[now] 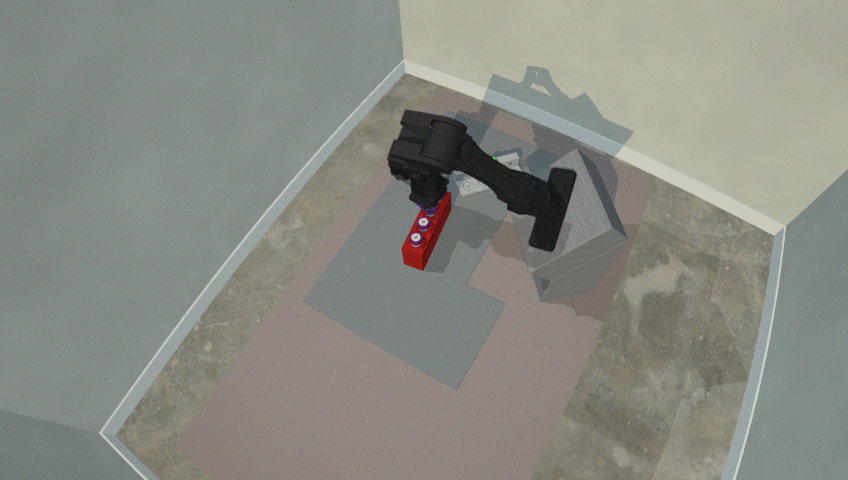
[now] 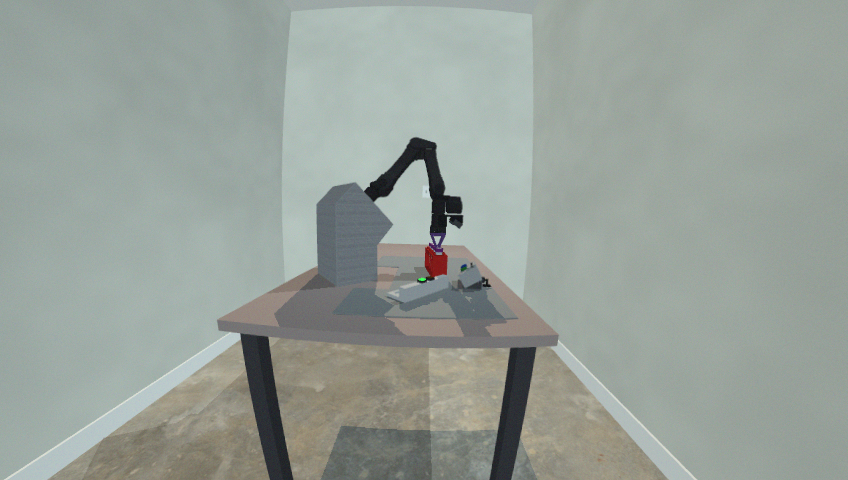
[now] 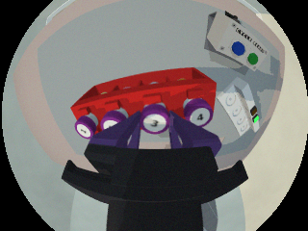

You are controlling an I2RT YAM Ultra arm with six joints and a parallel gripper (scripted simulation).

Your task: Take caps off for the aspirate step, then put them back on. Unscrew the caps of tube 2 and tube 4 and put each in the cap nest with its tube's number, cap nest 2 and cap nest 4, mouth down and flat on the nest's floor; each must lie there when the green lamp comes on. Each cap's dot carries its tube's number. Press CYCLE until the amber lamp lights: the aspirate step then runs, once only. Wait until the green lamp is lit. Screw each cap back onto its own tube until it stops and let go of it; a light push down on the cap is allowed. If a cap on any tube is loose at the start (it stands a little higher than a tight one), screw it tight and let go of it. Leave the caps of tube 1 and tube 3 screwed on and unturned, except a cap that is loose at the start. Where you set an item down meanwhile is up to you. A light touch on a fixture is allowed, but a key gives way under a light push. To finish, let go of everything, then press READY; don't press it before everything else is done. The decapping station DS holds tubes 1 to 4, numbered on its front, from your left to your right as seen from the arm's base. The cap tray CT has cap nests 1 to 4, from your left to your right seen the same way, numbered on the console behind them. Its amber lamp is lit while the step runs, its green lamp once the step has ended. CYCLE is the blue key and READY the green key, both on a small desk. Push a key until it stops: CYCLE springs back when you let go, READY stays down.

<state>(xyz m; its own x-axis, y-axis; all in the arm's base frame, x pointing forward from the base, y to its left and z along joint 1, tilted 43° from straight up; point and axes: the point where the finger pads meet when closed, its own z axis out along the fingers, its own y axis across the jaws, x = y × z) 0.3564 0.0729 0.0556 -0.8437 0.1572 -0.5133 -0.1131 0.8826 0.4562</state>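
The red decapping station (image 1: pixel 416 256) (image 2: pixel 436 261) (image 3: pixel 148 84) stands on the grey mat with four purple caps on its tubes. My gripper (image 1: pixel 429 209) (image 2: pixel 436 245) (image 3: pixel 154 115) comes straight down on the third cap from the left (image 3: pixel 156 121), tube 3's by its place in the row, and is shut on it. The caps of tube 1 (image 1: pixel 415 239) (image 3: pixel 85 129), tube 2 (image 1: pixel 423 224) (image 3: pixel 115 119) and tube 4 (image 3: pixel 198 112) sit free on their tubes. The cap tray (image 3: pixel 234 108) (image 2: pixel 416 290) shows empty nests, and its green lamp (image 3: pixel 256 118) (image 2: pixel 421 278) is lit.
The small desk (image 3: pixel 221 33) (image 2: pixel 468 274) with the blue CYCLE key (image 3: pixel 238 48) and the green READY key (image 3: pixel 253 60) stands to the right, behind the tray. The tall grey block (image 1: pixel 571 249) (image 2: pixel 348 237) carries the arm's base.
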